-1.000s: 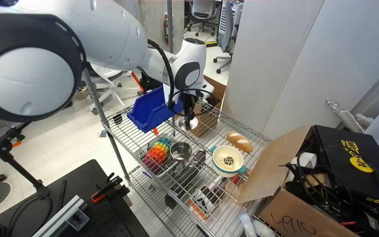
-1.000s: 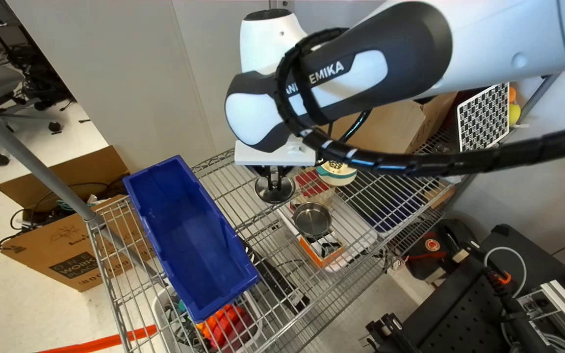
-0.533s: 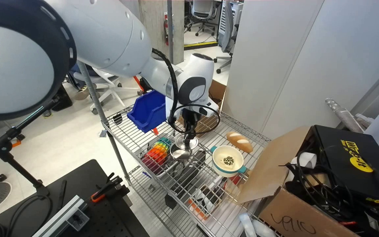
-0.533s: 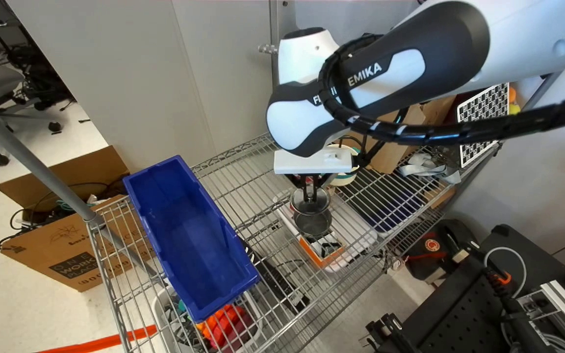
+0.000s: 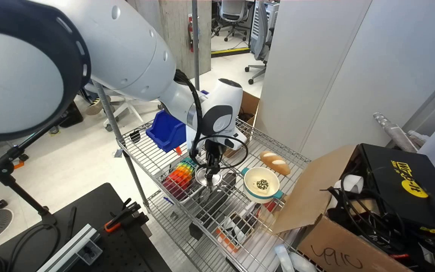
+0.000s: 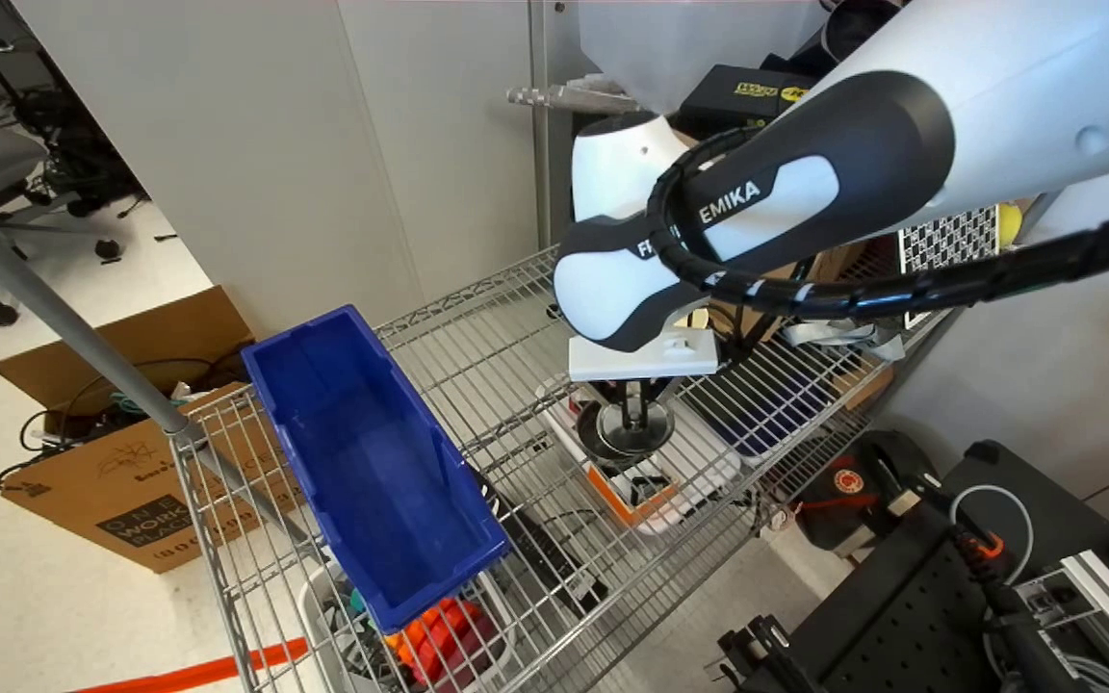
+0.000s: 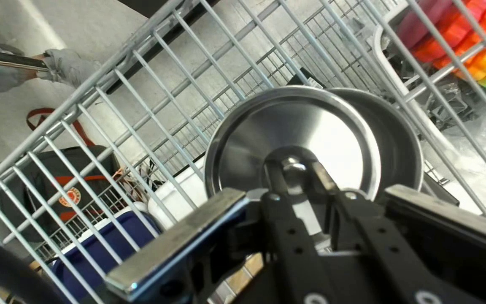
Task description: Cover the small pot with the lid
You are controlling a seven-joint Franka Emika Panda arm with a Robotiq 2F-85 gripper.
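Observation:
My gripper [image 7: 295,169] is shut on the knob of the silvery round lid [image 7: 249,137]. The lid hangs flat-looking under the fingertips, also seen in both exterior views [image 5: 202,177] [image 6: 633,443]. The small silver pot [image 7: 395,135] stands on the wire shelf under the lid. The lid covers most of the pot in the wrist view but sits off to one side, so a crescent of the pot's inside shows on the right. In an exterior view the pot [image 6: 590,438] shows at the lid's left. Whether the lid touches the pot's rim I cannot tell.
A blue bin [image 6: 372,452] stands on the wire shelf. A cream pot with teal handles [image 5: 257,177] and a bread loaf [image 5: 275,163] stand near the small pot. An open cardboard box [image 5: 338,249] is at the shelf's far end. A tub with coloured pieces [image 5: 181,175] is below.
My gripper has carried the lid from the blue bin's side across to over the small pot, and has come lower. The lid now overlaps the pot far more. The pot has not moved.

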